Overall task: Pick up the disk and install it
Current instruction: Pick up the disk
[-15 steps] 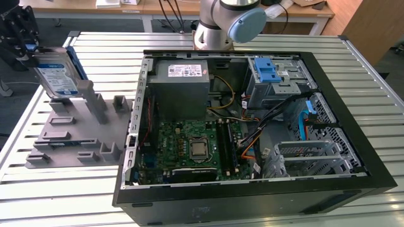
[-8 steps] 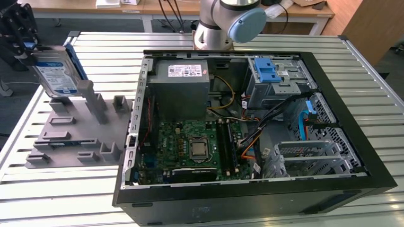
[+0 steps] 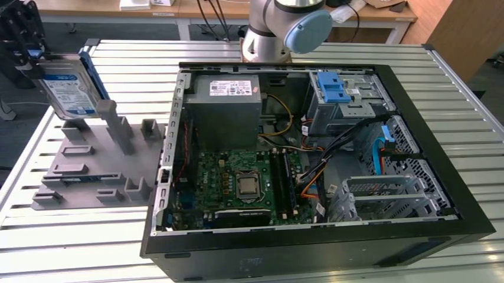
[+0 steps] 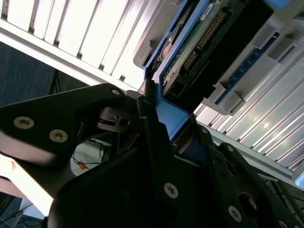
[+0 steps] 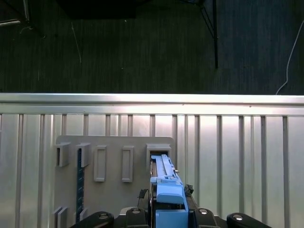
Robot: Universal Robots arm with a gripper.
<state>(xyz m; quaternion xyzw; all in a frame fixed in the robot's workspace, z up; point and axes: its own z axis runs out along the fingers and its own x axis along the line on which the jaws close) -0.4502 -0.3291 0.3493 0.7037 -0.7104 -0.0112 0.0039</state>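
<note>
At the rack (image 3: 79, 171), your gripper (image 5: 168, 206) clamps the upright disk (image 3: 69, 88); the computer case (image 3: 315, 253) lies toward the exterior view's right.

My gripper (image 4: 171, 121) is matt black. The disk (image 3: 71, 88) is silver metal, paper-labelled, in a smooth blue plastic carrier (image 5: 168, 194). The rack (image 3: 87, 171) is matt grey plastic, the table (image 3: 71, 247) ribbed satin metal.
</note>
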